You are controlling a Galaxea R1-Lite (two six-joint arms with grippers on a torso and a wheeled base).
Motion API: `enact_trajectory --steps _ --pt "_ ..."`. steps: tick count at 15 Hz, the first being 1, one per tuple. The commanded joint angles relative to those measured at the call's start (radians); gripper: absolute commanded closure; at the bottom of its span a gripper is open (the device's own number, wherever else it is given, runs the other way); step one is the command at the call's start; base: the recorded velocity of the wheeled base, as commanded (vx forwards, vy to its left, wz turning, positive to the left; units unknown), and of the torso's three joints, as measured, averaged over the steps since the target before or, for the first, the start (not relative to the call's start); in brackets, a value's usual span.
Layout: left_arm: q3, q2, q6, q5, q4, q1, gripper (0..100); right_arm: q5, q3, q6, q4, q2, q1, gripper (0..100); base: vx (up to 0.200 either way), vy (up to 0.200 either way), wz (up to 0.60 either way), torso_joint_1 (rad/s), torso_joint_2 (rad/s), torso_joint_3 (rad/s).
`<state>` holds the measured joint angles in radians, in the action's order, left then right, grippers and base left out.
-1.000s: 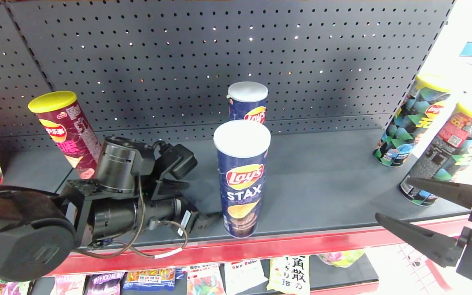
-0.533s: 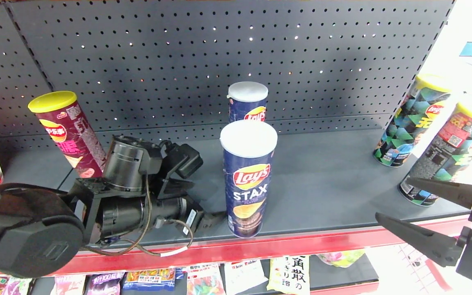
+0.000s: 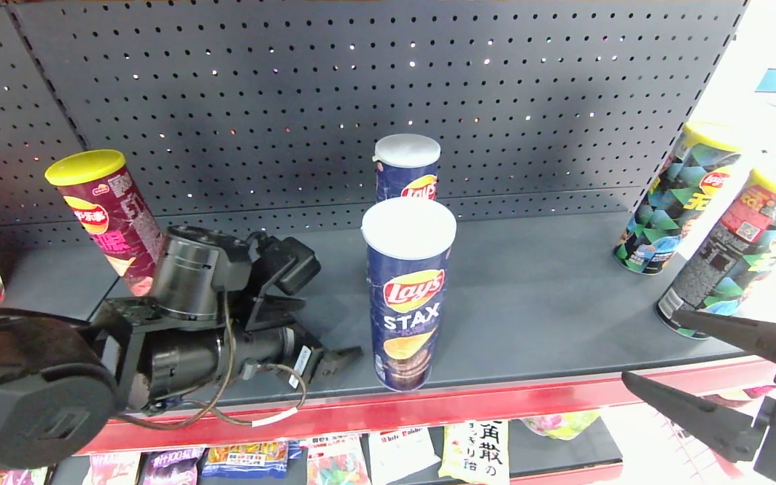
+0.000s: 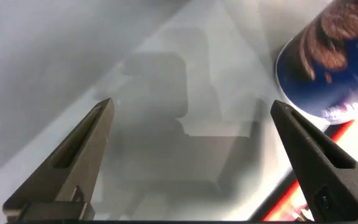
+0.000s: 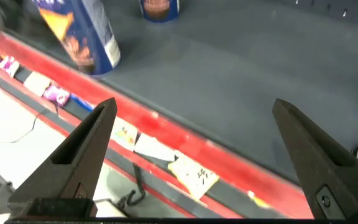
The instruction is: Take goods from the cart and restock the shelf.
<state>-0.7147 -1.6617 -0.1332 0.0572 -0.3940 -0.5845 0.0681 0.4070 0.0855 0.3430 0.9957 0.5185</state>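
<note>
- Left gripper (image 3: 346, 354) sits low over the shelf (image 3: 536, 303) near the red front lip (image 3: 496, 402). Its jaws are spread wide with nothing between them.
- The front blue can (image 3: 407, 296) stands upright just past the left fingertips, off to their right. It's outside the gap and not touching, with a sliver of shelf in between.
- In the left wrist view the gripper (image 4: 191, 109) frames bare shelf. The blue can (image 4: 331, 68) sits beyond one finger (image 4: 303, 155), and only its bottom end shows because the frame edge cuts it off.
- Right gripper (image 3: 651, 345) hangs out in front of the lip at the shelf's right end, jaws wide apart and empty. The front blue can is well off to its left.
- From the right wrist, the gripper (image 5: 194, 104) looks across the lip, and the blue can (image 5: 79, 31) is far out past one finger, top cropped.
- The back can (image 3: 407, 167) stands straight behind the front one, which hides its lower half. In the right wrist view only the back can's base (image 5: 160, 9) shows.
- In the head view both left fingertips show.
- The purple can (image 3: 108, 209) has its base hidden behind the left arm.
- The two patterned cans (image 3: 677, 199) stand behind the right gripper. Its upper finger covers the nearer can's foot.
</note>
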Motion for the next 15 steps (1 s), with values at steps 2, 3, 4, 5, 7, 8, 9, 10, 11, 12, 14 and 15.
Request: enact_trajectory --steps 2,3,4,5,7,8,9,10,11,12,14,15 --pt "0.136 0.278 0.004 -0.040 0.023 0.051 0 -0.036 -0.047 0.002 0.001 -0.049 -0.020 0 0.000 0.000 0.00 0.000 0.00 0.000" --pt "0.192 0.456 0.004 -0.079 0.090 0.109 0 -0.068 -0.080 0.005 -0.001 -0.097 -0.032 0 0.000 0.000 0.00 0.000 0.00 0.000" --pt "0.204 0.560 0.004 -0.102 0.159 0.143 0 -0.091 -0.096 0.007 -0.009 -0.126 -0.052 0 0.000 0.000 0.00 0.000 0.00 0.000" --pt "0.175 0.797 0.004 -0.157 0.416 0.207 0 -0.148 -0.120 0.019 -0.030 -0.172 -0.103 0 0.000 0.000 0.00 0.000 0.00 0.000" --pt "0.096 1.070 0.004 -0.203 0.784 0.301 0 -0.183 -0.162 0.019 -0.030 -0.230 -0.155 0 0.000 0.000 0.00 0.000 0.00 0.000" --pt "0.070 1.172 0.007 -0.204 0.948 0.341 0 -0.195 -0.174 0.019 -0.036 -0.264 -0.196 0 0.000 0.000 0.00 0.000 0.00 0.000" --pt "0.077 1.277 0.015 -0.208 1.015 0.348 0 -0.203 -0.180 0.020 -0.055 -0.289 -0.250 0 0.000 0.000 0.00 0.000 0.00 0.000" --pt "0.090 1.333 0.018 -0.229 1.028 0.354 0 -0.197 -0.180 0.019 -0.084 -0.316 -0.307 0 0.000 0.000 0.00 0.000 0.00 0.000" --pt "0.090 1.352 0.020 -0.269 1.020 0.362 0 -0.197 -0.183 0.019 -0.130 -0.345 -0.351 0 0.000 0.000 0.00 0.000 0.00 0.000" --pt "0.089 1.355 0.020 -0.274 1.012 0.359 0 -0.195 -0.185 0.019 -0.151 -0.359 -0.367 0 0.000 0.000 0.00 0.000 0.00 0.000" --pt "0.089 1.360 -0.028 -0.286 0.969 0.361 0 -0.197 -0.191 0.019 -0.228 -0.437 -0.396 0 0.000 0.000 0.00 0.000 0.00 0.000" --pt "0.095 1.369 -0.049 -0.287 0.965 0.361 0 -0.200 -0.194 0.020 -0.242 -0.454 -0.396 0 0.000 0.000 0.00 0.000 0.00 0.000"
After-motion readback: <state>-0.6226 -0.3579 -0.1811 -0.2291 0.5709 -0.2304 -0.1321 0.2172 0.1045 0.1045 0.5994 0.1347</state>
